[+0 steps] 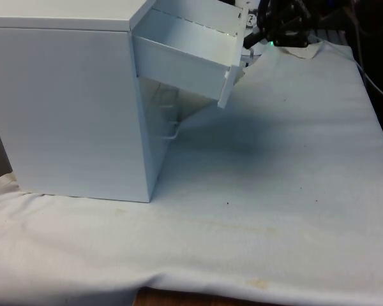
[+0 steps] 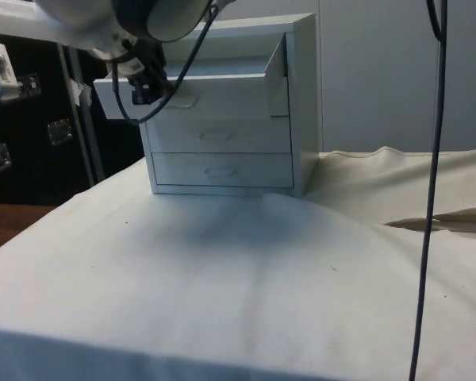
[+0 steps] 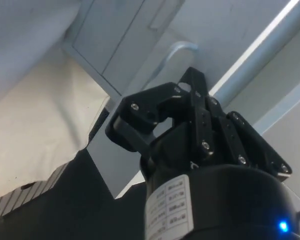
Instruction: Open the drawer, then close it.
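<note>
White cloth lies nearest; beyond, the chest has its top drawer pulled out. Gripper is at the drawer front with jaws narrow, apparently on the handle. Opening seems done; next, I think, a straight push closes it.

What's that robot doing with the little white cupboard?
The robot arm is working on a small white chest of drawers that stands on a table with a white cloth. The top drawer is pulled out and open right now, while the two drawers below it look shut. The gripper is right at the front of the open drawer, at its handle. The job is to open the drawer and then close it, so the closing part is not done yet.
</note>
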Robot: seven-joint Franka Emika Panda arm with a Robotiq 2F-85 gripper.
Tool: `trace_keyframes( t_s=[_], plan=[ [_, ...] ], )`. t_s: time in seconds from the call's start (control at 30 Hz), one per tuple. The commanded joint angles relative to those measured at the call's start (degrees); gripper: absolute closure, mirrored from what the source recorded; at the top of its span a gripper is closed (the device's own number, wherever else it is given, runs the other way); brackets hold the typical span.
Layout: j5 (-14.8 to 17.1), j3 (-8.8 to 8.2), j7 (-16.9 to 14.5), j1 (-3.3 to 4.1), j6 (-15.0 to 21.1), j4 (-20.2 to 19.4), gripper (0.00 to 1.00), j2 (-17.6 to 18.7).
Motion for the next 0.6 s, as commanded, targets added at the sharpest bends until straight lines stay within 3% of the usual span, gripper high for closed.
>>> trace_keyframes(
  t_s=[0.0,0.37,0.57],
  plan=[
    [-0.6,-0.29,-0.7,0.06,-0.3,0.0,1.0,-0.4],
    [-1.1,-0.69,-2.2,0.0,-2.1,1.2,1.0,-0.7],
    [-1.9,-1.72,-4.8,-0.06,-3.1,1.9,1.0,-1.1]
  ],
)
